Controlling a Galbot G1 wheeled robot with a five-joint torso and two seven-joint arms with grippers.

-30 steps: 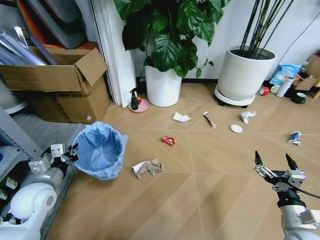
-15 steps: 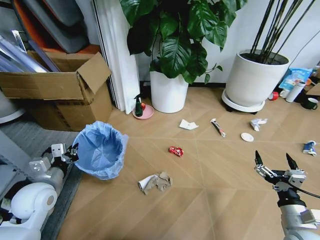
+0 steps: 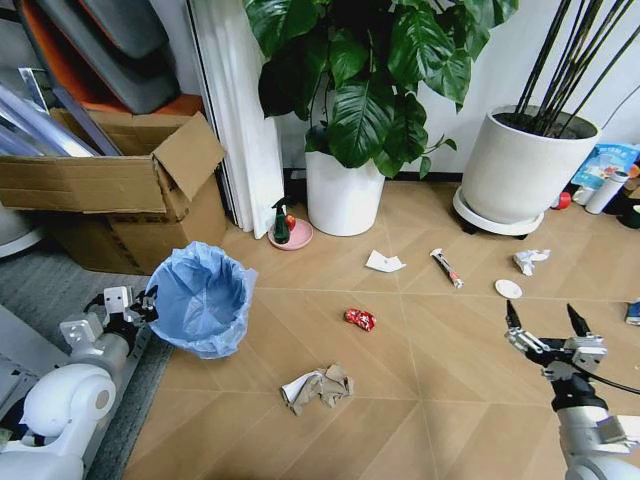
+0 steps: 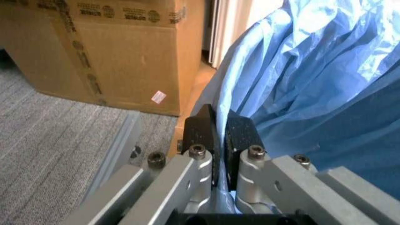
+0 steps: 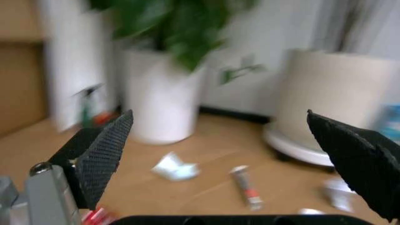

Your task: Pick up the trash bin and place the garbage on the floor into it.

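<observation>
Camera has shifted; scraps sit lower in frame. Left gripper (image 4: pixel 218 133) is clamped on the bin (image 3: pixel 200 300) liner at lower left: thin, slippery, tearable. Right gripper (image 3: pixel 541 320) is spread wide, empty.

Head cam: high, angled forward-down across the floor (image 3: pixel 420 400). Left wrist cam: tight against the trash bin (image 4: pixel 325 84) liner, also at 9 o'clock in head view. Right wrist cam: low, facing the white plant pot (image 5: pixel 159 101), shared at 12 o'clock.

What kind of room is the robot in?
Probably an office or storeroom corner, not a kitchen. There's a chevron wood floor, two big potted plants in white pots by the wall, and an open cardboard box next to stacked stuff on a grey carpet strip.
</observation>
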